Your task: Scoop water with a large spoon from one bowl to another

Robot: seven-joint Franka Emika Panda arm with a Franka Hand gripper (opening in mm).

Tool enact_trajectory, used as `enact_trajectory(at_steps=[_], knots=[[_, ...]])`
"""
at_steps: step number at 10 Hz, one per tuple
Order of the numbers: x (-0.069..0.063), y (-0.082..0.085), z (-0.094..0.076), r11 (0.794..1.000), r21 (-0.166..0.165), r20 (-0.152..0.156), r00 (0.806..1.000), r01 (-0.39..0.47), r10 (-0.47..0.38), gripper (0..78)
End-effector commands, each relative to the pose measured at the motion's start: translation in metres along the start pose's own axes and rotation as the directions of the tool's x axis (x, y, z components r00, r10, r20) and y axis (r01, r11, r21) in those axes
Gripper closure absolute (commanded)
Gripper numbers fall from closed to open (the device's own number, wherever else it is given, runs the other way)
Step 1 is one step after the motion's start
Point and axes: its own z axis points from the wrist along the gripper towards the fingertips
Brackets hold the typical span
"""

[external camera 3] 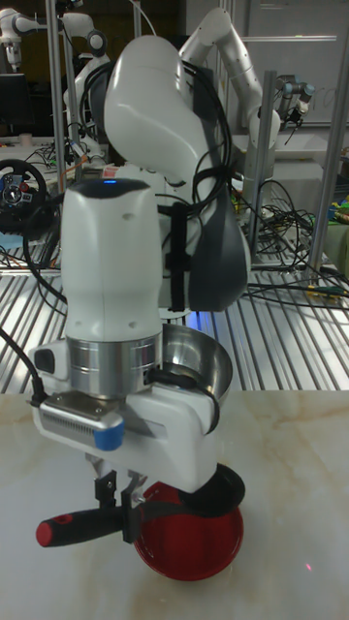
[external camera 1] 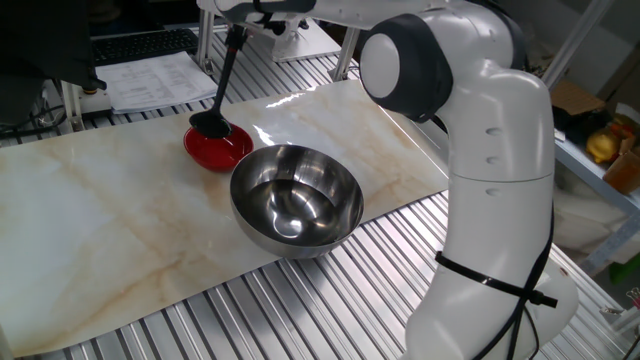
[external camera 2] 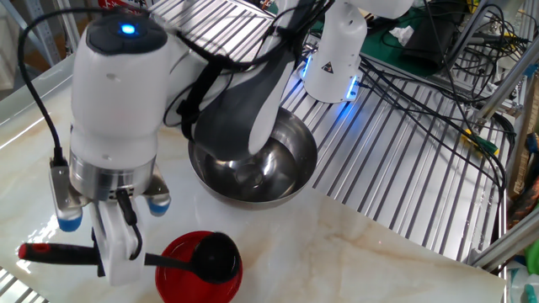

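My gripper (external camera 2: pixel 116 257) is shut on the thin handle of the large spoon, a black ladle (external camera 2: pixel 215 256) with a red-tipped grip (external camera 3: pixel 58 531). The handle lies about level in the tall fixed view. The ladle's round scoop (external camera 1: pixel 208 124) is held above the small red bowl (external camera 1: pixel 222 149), at its far-left side. Right beside the red bowl stands the large steel bowl (external camera 1: pixel 296 196) (external camera 2: pixel 268 171), also seen behind my arm. Water shows only as shine inside the steel bowl. I cannot tell whether the scoop or the red bowl (external camera 3: pixel 190 550) holds any.
Both bowls rest on a marble-patterned board (external camera 1: pixel 110 215) laid over a slatted metal table (external camera 1: pixel 330 300). Papers (external camera 1: pixel 150 78) and a keyboard (external camera 1: pixel 140 44) lie beyond the board's far edge. Cables (external camera 2: pixel 438 93) and another robot's base (external camera 2: pixel 335 50) sit behind the steel bowl.
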Motion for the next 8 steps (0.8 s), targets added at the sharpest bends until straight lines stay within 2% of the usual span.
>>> enact_trajectory(at_steps=[1,4,5,6,8], knots=[[-0.0021,0.0016,-0.0006,0.998,-0.061,-0.021,0.999,-0.035,0.033,76.4],[-0.0017,0.0016,0.0027,0.996,-0.079,-0.021,0.999,-0.032,0.031,76.4],[-0.0018,0.0017,0.0036,0.995,-0.09,-0.026,0.999,-0.034,0.032,76.4],[-0.0018,0.0016,0.0054,0.992,-0.116,-0.039,0.999,-0.041,0.037,76.4],[-0.0012,0.0013,0.0091,0.991,-0.132,-0.047,0.998,-0.038,0.032,76.4]])
